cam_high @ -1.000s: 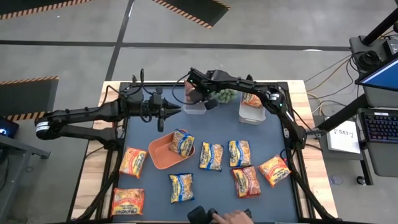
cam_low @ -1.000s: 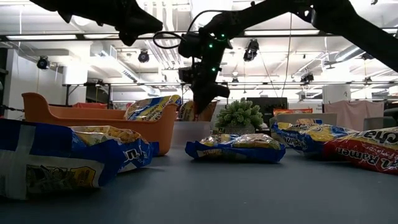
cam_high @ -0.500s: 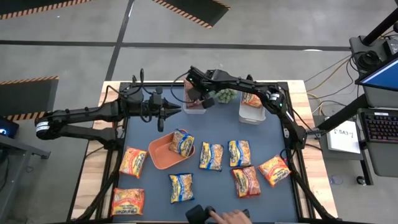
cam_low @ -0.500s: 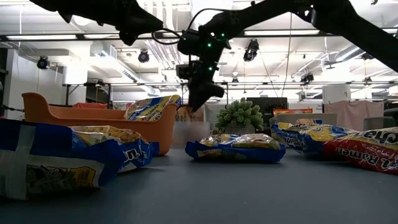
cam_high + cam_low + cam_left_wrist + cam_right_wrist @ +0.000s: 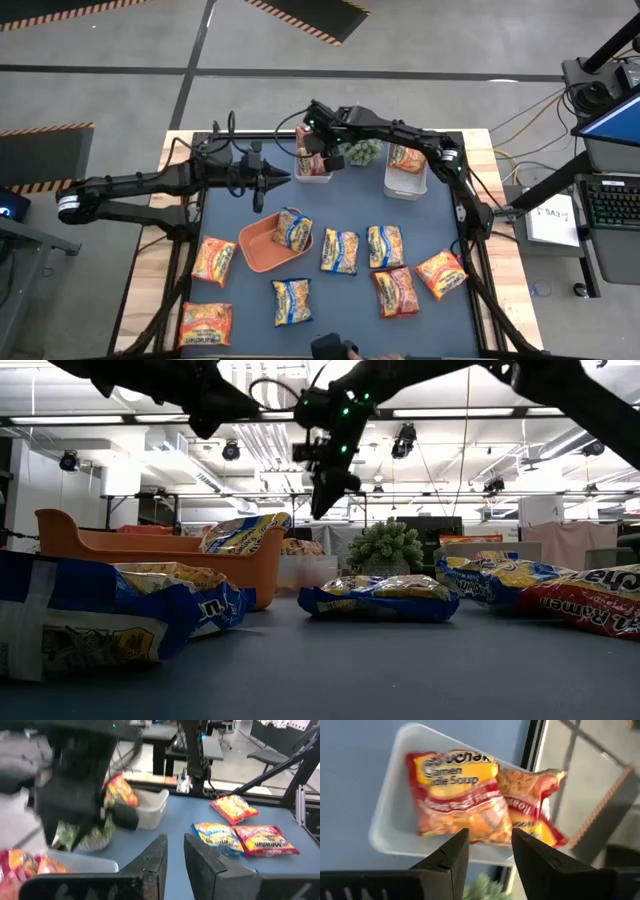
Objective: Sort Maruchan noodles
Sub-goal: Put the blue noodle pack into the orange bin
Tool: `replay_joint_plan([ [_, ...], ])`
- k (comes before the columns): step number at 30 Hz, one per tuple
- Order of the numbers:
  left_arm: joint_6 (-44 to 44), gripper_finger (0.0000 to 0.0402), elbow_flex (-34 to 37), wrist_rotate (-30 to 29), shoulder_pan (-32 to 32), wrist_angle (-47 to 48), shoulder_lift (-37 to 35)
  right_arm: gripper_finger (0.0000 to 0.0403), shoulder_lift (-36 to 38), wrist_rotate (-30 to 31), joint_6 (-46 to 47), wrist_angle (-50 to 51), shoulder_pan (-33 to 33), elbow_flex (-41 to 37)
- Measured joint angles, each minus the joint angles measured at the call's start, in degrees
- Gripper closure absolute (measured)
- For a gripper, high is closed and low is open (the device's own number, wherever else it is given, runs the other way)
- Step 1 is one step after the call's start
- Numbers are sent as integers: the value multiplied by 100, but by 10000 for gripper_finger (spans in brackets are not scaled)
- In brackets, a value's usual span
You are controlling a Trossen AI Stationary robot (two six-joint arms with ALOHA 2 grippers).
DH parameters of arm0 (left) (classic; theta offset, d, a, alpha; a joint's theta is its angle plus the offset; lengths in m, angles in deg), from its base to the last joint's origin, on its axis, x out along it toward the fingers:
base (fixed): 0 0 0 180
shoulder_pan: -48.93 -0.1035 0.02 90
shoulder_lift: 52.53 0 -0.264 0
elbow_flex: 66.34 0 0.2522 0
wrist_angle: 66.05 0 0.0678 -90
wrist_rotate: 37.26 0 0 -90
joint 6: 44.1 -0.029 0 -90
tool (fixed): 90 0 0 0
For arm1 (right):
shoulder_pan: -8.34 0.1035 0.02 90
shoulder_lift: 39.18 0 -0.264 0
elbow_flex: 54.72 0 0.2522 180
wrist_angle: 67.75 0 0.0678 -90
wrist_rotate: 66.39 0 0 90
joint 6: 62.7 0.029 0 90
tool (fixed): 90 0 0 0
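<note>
Several Maruchan packets lie flat on the blue mat, among them red-orange ones point(image 5: 214, 260) point(image 5: 396, 292) and yellow-blue ones point(image 5: 292, 300). One more point(image 5: 293, 228) lies in the orange tray point(image 5: 265, 245). A clear tub point(image 5: 312, 165) at the far side holds two red-orange packets point(image 5: 457, 795) point(image 5: 535, 810). My right gripper point(image 5: 325, 158) point(image 5: 490, 837) hovers open above this tub point(image 5: 305, 572), touching nothing. A second tub point(image 5: 405, 172) holds another packet point(image 5: 405, 158). My left gripper point(image 5: 262, 180) point(image 5: 175, 850) waits left of the tubs above the mat, fingers a narrow gap apart.
A small green plant point(image 5: 363, 152) stands between the two tubs. The wooden table rim point(image 5: 175, 200) frames the mat. A dark object point(image 5: 335, 348) sits at the near edge. The mat's middle strip between tubs and packets point(image 5: 350, 200) is bare.
My right gripper has let go of a red-orange packet, which now lies in the far tub, and has risen straight up clear of it. A person's hand at the near edge has drawn back almost out of view.
</note>
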Motion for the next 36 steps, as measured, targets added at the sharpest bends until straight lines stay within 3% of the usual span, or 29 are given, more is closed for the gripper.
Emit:
replay_joint_plan([
  [8,626,355,2,-2,66,493,2,301,618,-2213,1350,678,40,-123],
  [13,988,355,2,-3,444,650,2,327,1006,-2965,1560,678,344,-585],
  [19,1420,355,2,-12,1180,644,2,352,1649,-3017,1894,119,909,-1676],
  [26,2073,355,2,-640,2055,664,2,367,2519,-2983,3001,-1639,1635,-3430],
  [29,2179,355,2,-1003,2423,654,33,367,2789,-2536,3538,-2212,1947,-4056],
  [36,2576,355,2,-1399,3017,598,296,367,3040,-1475,4803,-2521,2582,-4883],
])
